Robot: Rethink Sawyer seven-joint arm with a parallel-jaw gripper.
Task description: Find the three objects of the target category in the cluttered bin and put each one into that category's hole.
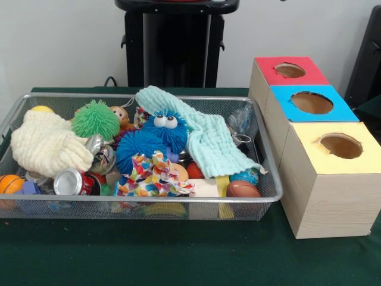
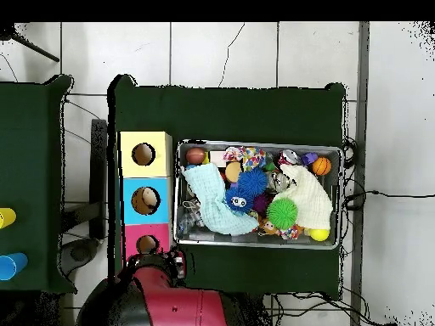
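I cannot make out the gripper's fingers in either view, so I cannot tell whether it is wide or narrow. The red arm (image 2: pixel 170 301) shows, folded back at the robot's base, clear of the cluttered bin (image 1: pixel 178 97).

As seen from the front, the brown monkey (image 1: pixel 121 116) is the one sure target. It lies at the bin's far side, left of centre, wedged between the green spiky ball (image 1: pixel 95 119) and the blue fuzzy ball (image 1: pixel 166 128). I cannot make out the tiger or the duck; they may lie under the cream cloth (image 1: pixel 44 143) or the pale green cloth (image 1: pixel 202 134).

The monkey is probably best taken first, by coming straight down on its head and keeping off both balls. It then goes to the red-surrounded hole (image 1: pixel 290 70), the farthest box on the right.
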